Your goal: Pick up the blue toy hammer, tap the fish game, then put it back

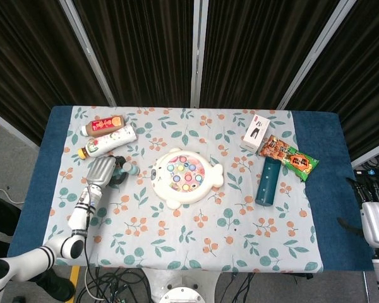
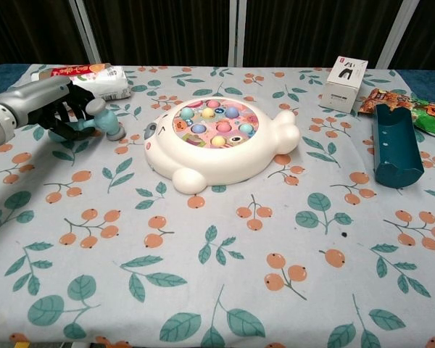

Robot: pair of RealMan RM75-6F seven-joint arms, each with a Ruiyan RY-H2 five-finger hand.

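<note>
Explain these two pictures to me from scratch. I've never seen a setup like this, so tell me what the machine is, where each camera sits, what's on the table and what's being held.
This is a two-armed robot with finger-bearing hands, steered remotely by a person. One picture looks down from its head; the other looks forward from its chest, low over the table with its leaf-print cloth.

In the middle lies a white fish game with coloured buttons. Far left are two bottles. To the right are a small white box, a dark teal holder and a snack packet.

The left hand has its dark fingers curled around the handle of the blue toy hammer, whose grey head points toward the fish. Whether the hammer is lifted off the cloth is hard to tell.

The right hand shows only in the head view, off the table's right edge, holding nothing.
</note>
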